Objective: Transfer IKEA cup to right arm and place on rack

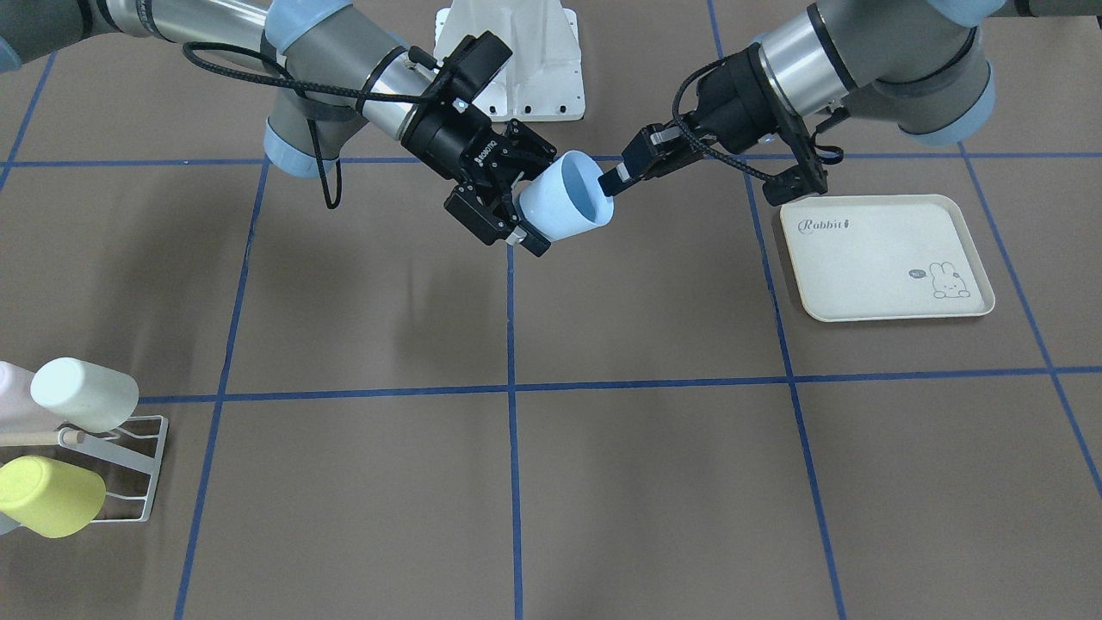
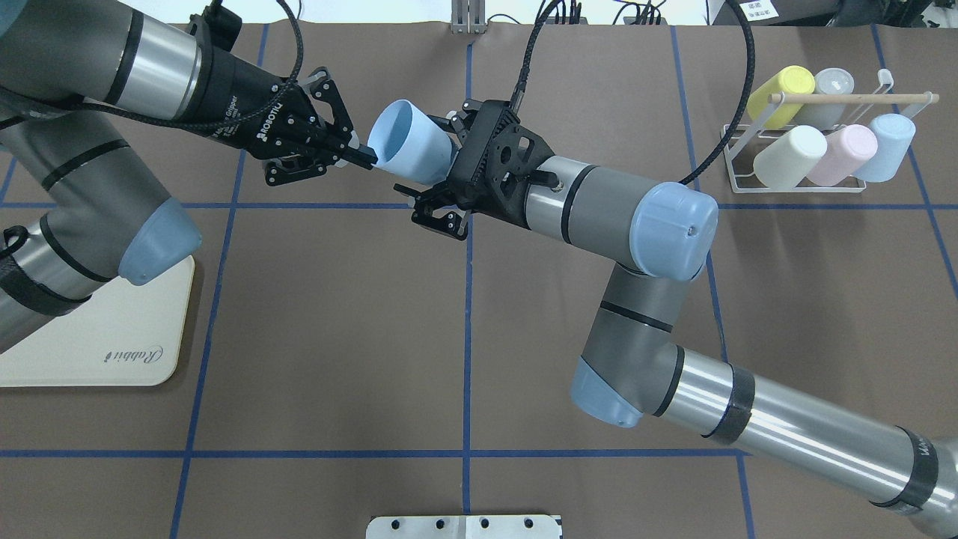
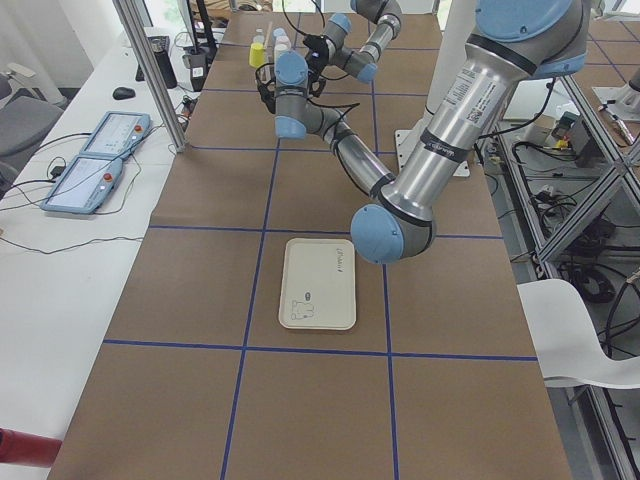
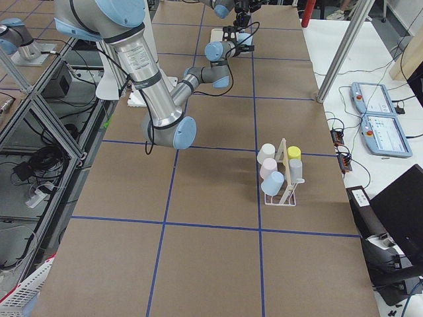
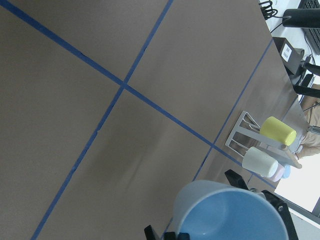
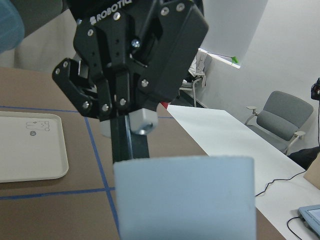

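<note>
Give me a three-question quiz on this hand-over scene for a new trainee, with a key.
1. True or false: the blue cup rests on the tray.
2. How many cups sit on the rack?
3. The left gripper pinches the blue cup at its: A) base B) rim C) handle.
Key: 1 false, it is in mid-air; 2 five; 3 B.

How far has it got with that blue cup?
Midway. Lifted off the table, the light-blue cup is pinched at its rim by the left gripper; the right gripper straddles its body, grip unclear. Remaining: release, then hang it on the rack.
</note>
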`<state>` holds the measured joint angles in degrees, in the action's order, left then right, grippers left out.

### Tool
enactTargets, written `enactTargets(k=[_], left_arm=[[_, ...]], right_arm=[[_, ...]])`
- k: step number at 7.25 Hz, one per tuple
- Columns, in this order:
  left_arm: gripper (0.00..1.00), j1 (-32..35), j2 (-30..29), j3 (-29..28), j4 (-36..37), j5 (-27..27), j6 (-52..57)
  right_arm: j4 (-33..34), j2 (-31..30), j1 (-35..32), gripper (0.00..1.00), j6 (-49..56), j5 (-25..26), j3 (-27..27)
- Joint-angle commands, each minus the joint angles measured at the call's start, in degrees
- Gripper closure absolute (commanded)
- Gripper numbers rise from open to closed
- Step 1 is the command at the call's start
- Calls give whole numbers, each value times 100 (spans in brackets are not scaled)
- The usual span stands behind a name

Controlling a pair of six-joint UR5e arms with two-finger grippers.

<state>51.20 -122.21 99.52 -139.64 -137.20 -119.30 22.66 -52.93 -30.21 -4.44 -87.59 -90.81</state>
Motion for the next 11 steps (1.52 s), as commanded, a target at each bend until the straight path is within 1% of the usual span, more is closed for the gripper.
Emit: enactTargets(k=[1,2,3,4,5,6,7,8,9,10,11], left_arm=[[72,-14,-145,-73,7,9,-6],[15,-14,-145,-73,-1,0,64],[0,13,-136,-55,-19,-17,91],[0,126,-119,-55,-28,-87,134],[0,327,-84,-64,-10,-358,344],[0,529,-5,-160,7,-613,624],[0,610,274,-239,-1,-572,1158],[0,628,633,-370,7,-563,1868],[0,706,776,-563,-1,-563,2301],[0,751,804,-730,-1,-563,2436],[0,751,813,-802,-1,-563,2525]], right_arm=[[2,-33,120,34,136,363,-7],[11,-77,156,41,145,444,2],[11,-95,156,41,145,445,2],[72,-103,121,41,145,436,10],[90,-138,69,41,145,436,19],[429,-173,-97,41,145,392,-24],[1494,-217,-177,51,137,383,-338],[2932,-244,-291,56,145,374,-907],[4373,-270,-510,56,293,366,-1495],[5336,-279,-729,56,1226,374,-1858],[5963,-323,-975,56,2175,383,-1975]])
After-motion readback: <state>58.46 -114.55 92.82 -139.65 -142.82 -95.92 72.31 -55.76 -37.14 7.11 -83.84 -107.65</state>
